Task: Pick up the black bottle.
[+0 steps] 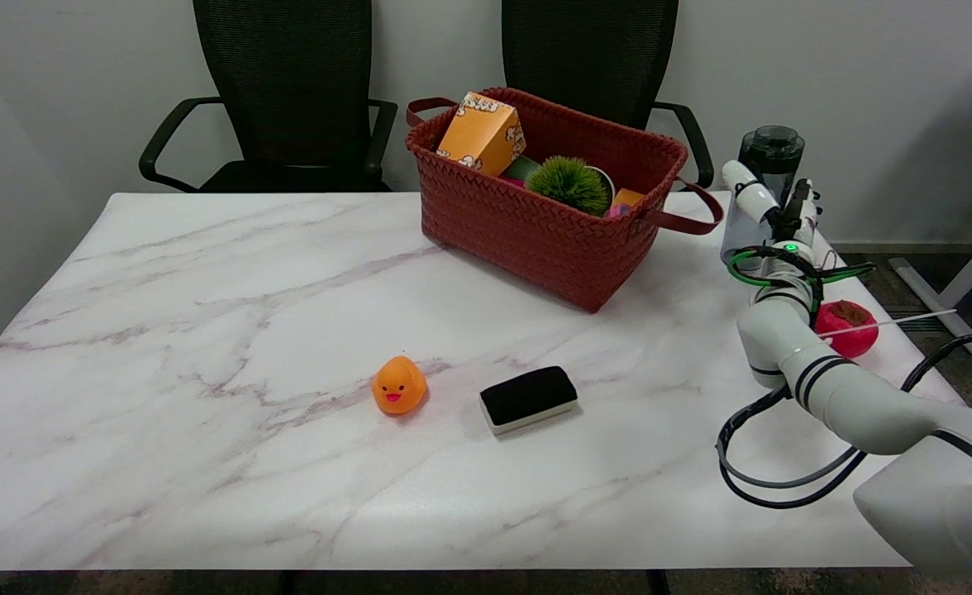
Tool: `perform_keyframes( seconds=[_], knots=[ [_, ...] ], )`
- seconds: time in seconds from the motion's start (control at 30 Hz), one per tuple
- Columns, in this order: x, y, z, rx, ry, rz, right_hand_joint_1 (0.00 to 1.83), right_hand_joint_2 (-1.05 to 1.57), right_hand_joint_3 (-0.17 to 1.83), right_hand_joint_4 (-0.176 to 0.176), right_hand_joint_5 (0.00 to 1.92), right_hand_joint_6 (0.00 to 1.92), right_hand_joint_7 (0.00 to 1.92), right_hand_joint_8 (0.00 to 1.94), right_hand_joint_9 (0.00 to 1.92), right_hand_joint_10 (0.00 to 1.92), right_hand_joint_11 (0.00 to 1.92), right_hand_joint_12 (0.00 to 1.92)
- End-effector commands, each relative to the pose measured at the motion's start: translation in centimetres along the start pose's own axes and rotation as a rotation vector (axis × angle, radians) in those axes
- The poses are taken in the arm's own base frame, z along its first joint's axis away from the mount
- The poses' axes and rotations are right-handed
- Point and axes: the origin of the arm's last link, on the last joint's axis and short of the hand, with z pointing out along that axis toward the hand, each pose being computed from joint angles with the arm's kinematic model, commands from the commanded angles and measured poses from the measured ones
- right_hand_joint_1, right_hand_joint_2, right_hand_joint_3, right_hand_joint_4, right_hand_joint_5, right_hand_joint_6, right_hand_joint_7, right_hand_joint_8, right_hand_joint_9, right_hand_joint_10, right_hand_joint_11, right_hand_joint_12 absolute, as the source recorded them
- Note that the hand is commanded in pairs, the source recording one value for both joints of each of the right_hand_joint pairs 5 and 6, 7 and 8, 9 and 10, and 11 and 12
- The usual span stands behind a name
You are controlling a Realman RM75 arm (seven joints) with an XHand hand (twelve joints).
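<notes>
The right hand [771, 207] is at the black bottle [771, 153]; whether it grips it is not clearly visible.

Black bottle [771, 157], orange duck [399, 385]

Office or lab room: two black mesh office chairs [283, 91] behind a marble-topped table [205, 330], plain white wall [866, 83]

bench [205, 330]: glossy white marble-look, grey veins | basket [536, 231]: red woven, matt | duck [399, 385]: smooth orange, perhaps rubber | eraser block [527, 398]: black felt-like top | black bottle [771, 157]: dark translucent plastic | chairs [283, 74]: black mesh
</notes>
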Motion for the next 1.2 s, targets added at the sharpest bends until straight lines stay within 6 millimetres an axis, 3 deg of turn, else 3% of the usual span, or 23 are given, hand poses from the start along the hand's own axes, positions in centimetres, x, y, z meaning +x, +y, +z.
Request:
perform_keyframes(
  seconds=[0.03, 0.2, 0.33, 0.47, 0.53, 0.63, 0.83, 1.2],
  knots=[
    [-0.3, 0.4, 0.1, -0.016, -0.016, 0.002, 1.01, 0.79, -0.17, 0.0, 0.0, 0.0, 0.0, 0.0, 0.0, 0.0, 0.17, 0.17],
    [0.1, 0.8, 0.0, -0.023, -0.006, -0.001, 1.05, 0.84, -0.17, 0.0, 0.0, 0.0, 0.0, 0.0, 0.09, 0.09, 0.21, 0.21],
    [0.7, 1.0, -0.1, -0.019, 0.02, -0.001, 1.07, 0.89, -0.12, 0.0, 0.02, 0.02, 0.28, 0.28, 0.26, 0.26, 0.27, 0.27],
    [1.2, 1.0, -0.2, -0.007, 0.046, -0.007, 1.08, 0.95, -0.08, 0.0, 0.47, 0.47, 0.71, 0.71, 0.52, 0.52, 0.44, 0.44],
    [1.4, 0.9, -0.2, 0.002, 0.055, 0.006, 1.08, 0.98, -0.08, 0.0, 0.85, 0.85, 0.98, 0.98, 0.69, 0.69, 0.52, 0.52],
    [1.6, 0.9, -0.3, 0.014, 0.067, 0.028, 1.07, 0.99, -0.06, 0.0, 0.9, 0.9, 1.09, 1.09, 0.74, 0.74, 0.53, 0.53],
    [1.9, 0.5, -0.6, 0.045, 0.087, 0.044, 1.08, 0.99, -0.05, 0.0, 0.95, 0.95, 1.15, 1.15, 0.8, 0.8, 0.58, 0.58],
    [2.1, -3.4, -1.7, 0.223, 0.117, 0.071, 1.07, 0.96, -0.02, 0.0, 0.93, 0.93, 1.14, 1.14, 0.81, 0.81, 0.6, 0.6]
  ],
)
